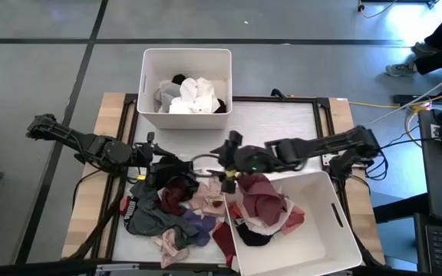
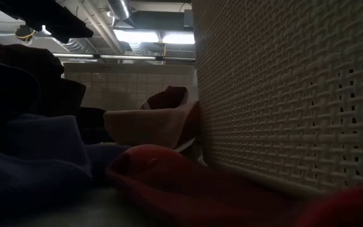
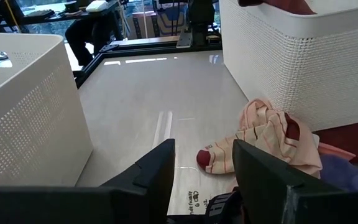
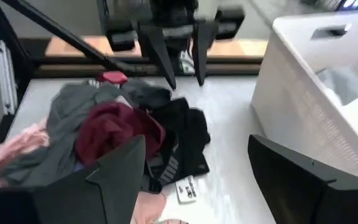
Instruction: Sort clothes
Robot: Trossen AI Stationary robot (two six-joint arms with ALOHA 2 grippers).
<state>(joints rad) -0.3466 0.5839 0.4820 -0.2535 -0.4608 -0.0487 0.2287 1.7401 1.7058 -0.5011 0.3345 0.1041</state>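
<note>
Below both open pincers, left pincer (image 1: pixel 150 156), right pincer (image 1: pixel 227 170), clothes (image 1: pixel 176 207) heaped.

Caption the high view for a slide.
Both open pincers, left pincer and right pincer, hover over the clothes pile between two bins.

**Open lane mid-desk, clutter at the near edge**

The desk (image 1: pixel 282 119) lies bare between the far bin (image 1: pixel 186 80) and the near bin (image 1: pixel 294 226) — a free lane for either arm. The pile of clothes (image 1: pixel 171 211) crowds the near left, touching the near bin's wall. Both open grippers — left gripper (image 1: pixel 158 162), right gripper (image 1: pixel 227 165) — hang over the pile's far edge, near each other.
</note>
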